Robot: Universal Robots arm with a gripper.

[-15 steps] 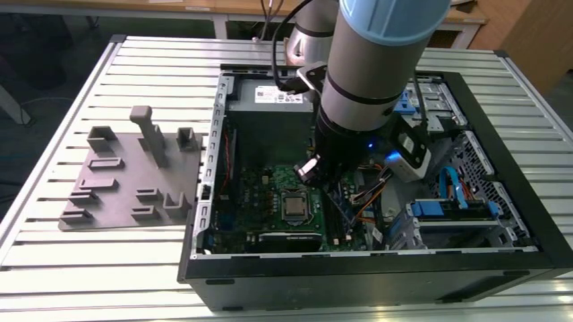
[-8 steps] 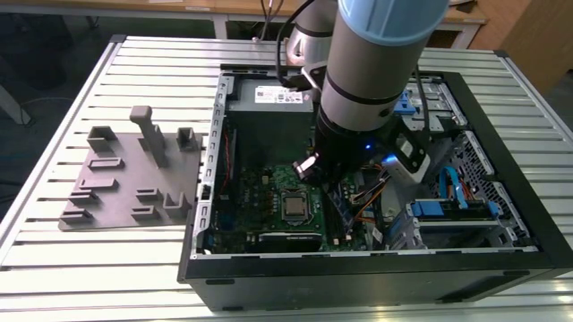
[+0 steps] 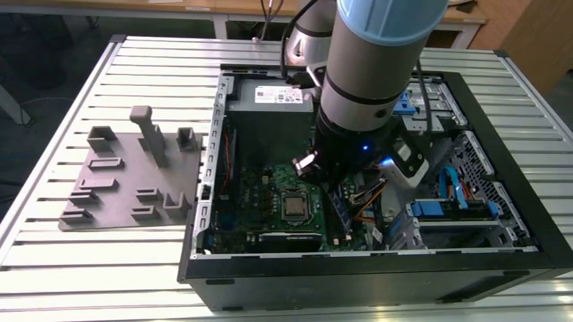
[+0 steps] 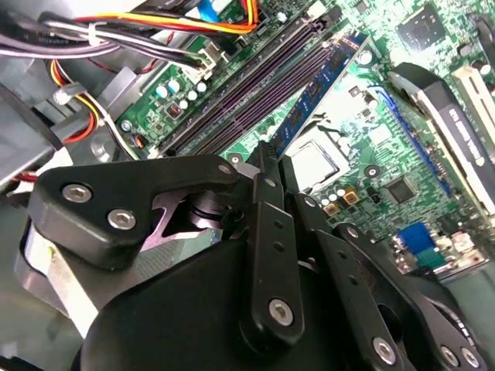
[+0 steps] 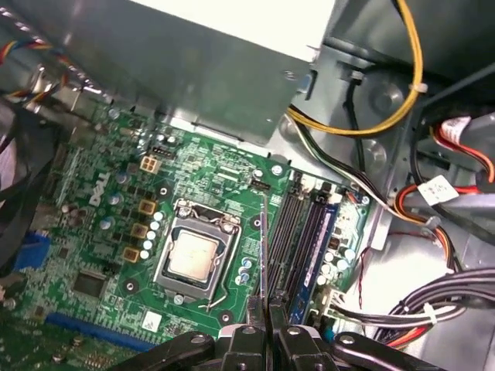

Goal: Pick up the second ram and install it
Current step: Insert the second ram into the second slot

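Clamping the second ram (image 5: 264, 247) between its fingertips, the gripper (image 5: 267, 309) hangs low inside the open computer case (image 3: 376, 258). In the first wrist view the stick shows edge-on as a thin dark line. It stands on its long edge over the green motherboard (image 5: 108, 193), between the CPU socket (image 5: 193, 256) and the bank of black memory slots (image 5: 292, 232), and runs at a slight angle to them. Whether its lower edge touches the board or a slot, I cannot tell. On the far side of the slots from the socket, a blue strip (image 5: 321, 246) runs along the outermost one and looks like a seated stick. In the second wrist view the held stick shows its blue face, reaching out from the fingertips alongside the slots.

In the exterior view the arm (image 3: 367, 80) stands over the middle of the case. The socket sits at about seven o'clock from the gripper and the grey power supply (image 3: 268, 100) at eleven o'clock. A grey fixture plate (image 3: 125, 174) lies on the slatted table (image 3: 134, 268) at nine o'clock of the case, just beside it.
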